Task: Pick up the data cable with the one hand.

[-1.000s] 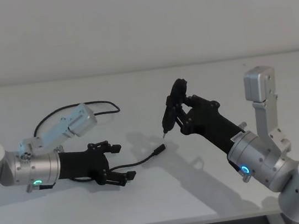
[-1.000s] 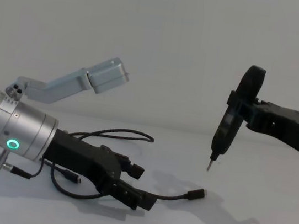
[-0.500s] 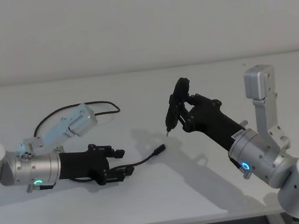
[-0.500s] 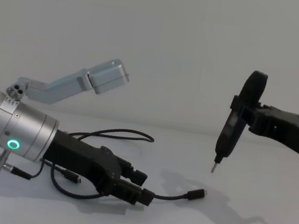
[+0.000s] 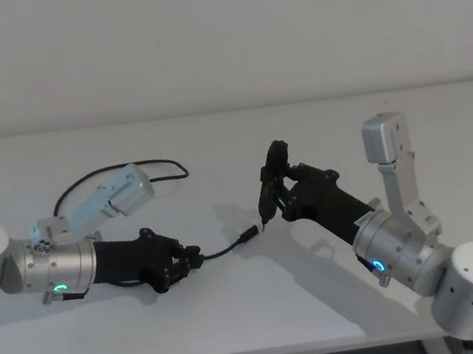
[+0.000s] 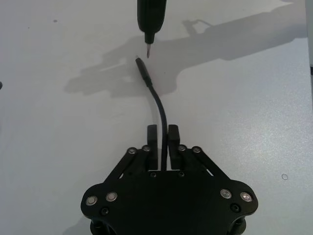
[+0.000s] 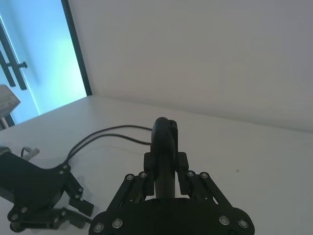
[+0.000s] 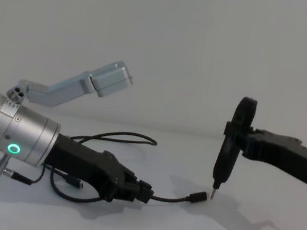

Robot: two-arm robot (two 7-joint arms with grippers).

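Observation:
The data cable (image 5: 226, 248) is a thin black cord lying on the white table, looping back behind the left arm (image 5: 157, 163). My left gripper (image 5: 192, 258), the black-fingered hand on the silver cylinder with the green ring, is shut on the cable a short way behind its free plug (image 8: 198, 197). The left wrist view shows the cord (image 6: 158, 105) pinched between the two fingers (image 6: 152, 139). My right gripper (image 5: 279, 192) is shut on a black pen-like tool (image 8: 229, 151), whose metal tip hangs just beside the plug (image 6: 142, 68).
The white table (image 5: 265, 314) runs back to a plain wall. The cable's other plug (image 8: 73, 183) lies under the left forearm. A glass door (image 7: 34, 63) stands far off in the right wrist view.
My left gripper's fingers have shut on the cable. The right arm has swung left and lower, bringing the tool tip down close to the free plug.

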